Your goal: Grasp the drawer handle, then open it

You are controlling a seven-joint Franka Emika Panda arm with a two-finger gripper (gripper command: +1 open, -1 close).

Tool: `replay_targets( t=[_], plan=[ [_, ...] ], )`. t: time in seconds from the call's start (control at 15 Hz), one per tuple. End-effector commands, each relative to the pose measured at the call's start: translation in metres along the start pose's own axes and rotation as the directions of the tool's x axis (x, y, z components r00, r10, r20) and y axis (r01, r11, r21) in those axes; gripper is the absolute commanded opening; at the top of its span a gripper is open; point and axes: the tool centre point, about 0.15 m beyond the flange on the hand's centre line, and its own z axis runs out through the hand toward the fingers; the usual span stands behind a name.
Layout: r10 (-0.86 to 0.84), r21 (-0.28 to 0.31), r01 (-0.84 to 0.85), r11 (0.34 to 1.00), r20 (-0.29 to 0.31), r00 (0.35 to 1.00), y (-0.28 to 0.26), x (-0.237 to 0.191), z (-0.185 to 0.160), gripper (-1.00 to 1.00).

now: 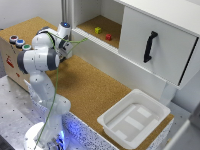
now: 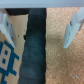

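Note:
The drawer [image 1: 165, 35] is in the wooden box on the exterior view's left. Its handle [image 1: 150, 46] is a thick dark bar. My gripper [image 1: 65, 52] hangs on the exterior view's left, pointing down over the cork surface, right at the handle. In the wrist view the gripper [image 2: 40, 27] is open and empty, with one finger [image 2: 6, 27] at each side. The handle runs down the wrist view between the fingers.
A shallow white plastic tub [image 1: 134, 117] sits on the cork table [image 1: 90, 90] below the cabinet's sliding door. A yellow-green cube [image 1: 98, 30] and a red cube [image 1: 108, 36] lie on the open shelf. A wooden box [image 1: 12, 55] with coloured buttons stands beside the arm; the wrist view shows its blue print [image 2: 7, 57].

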Motion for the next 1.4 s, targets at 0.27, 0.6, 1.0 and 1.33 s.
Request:
replay_targets(
  t=[0.27,0.6,1.0,1.33],
  plan=[
    [0.047,0.090,-0.044,0.995,-0.033,0.998,-0.005,-0.016,0.026,-1.00],
    [0.053,0.093,-0.049,0.994,-0.039,0.998,0.001,-0.015,0.023,-1.00],
    [0.120,0.128,-0.112,0.985,-0.055,0.991,0.039,-0.017,0.022,-1.00],
    [0.144,0.129,-0.136,0.982,-0.051,0.988,0.087,-0.017,0.011,-1.00]
  ],
)
